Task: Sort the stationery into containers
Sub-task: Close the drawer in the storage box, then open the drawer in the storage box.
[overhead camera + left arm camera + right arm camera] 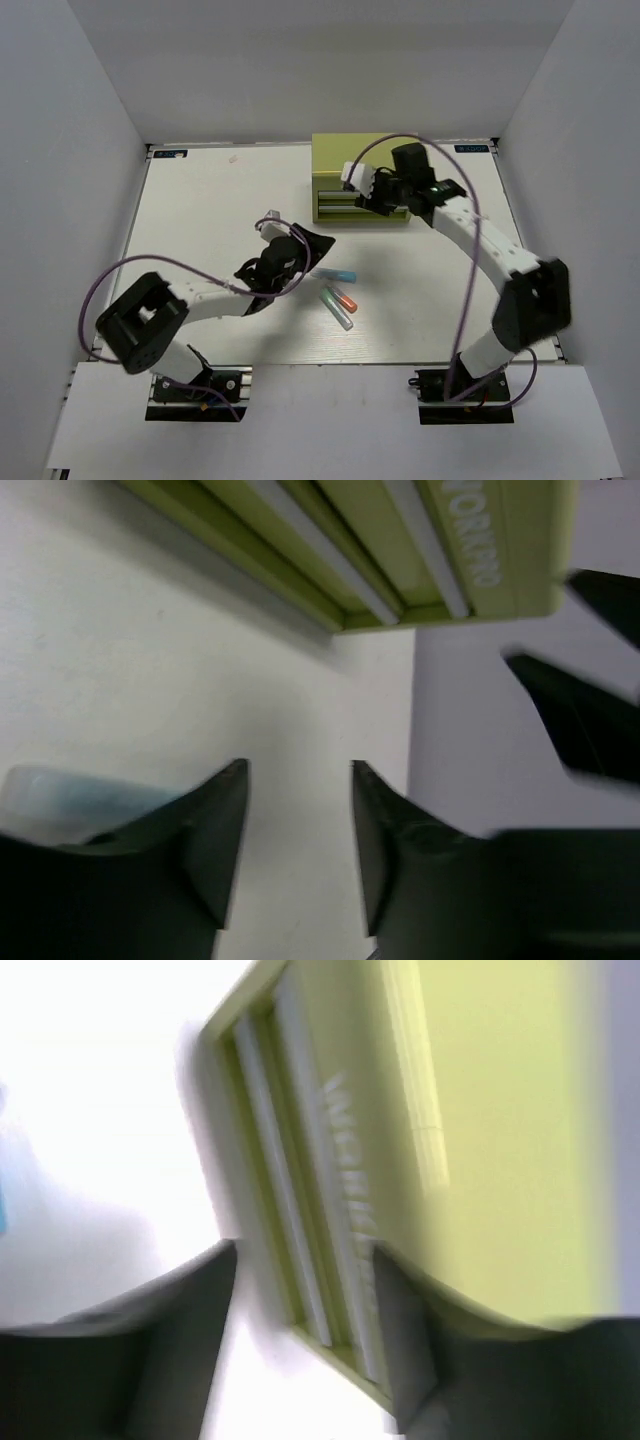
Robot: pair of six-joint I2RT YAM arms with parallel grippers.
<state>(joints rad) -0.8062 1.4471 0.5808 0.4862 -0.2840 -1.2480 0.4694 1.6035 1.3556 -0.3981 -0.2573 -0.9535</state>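
Risk: right end effector (pixel 305 1250), jaws apart and empty, hangs over chest (pixel 342 150) drawer fronts. Low pass could shove chest or snag drawer.
Left end effector (pixel 300 770), jaws apart and empty, near blue highlighter (pixel 335 273). Nudge could roll it away.
Orange highlighter (pixel 345 298) and green highlighter (pixel 341 316) lie on surface (pixel 200 200), apart from chest.
Drawer contents: cannot tell.
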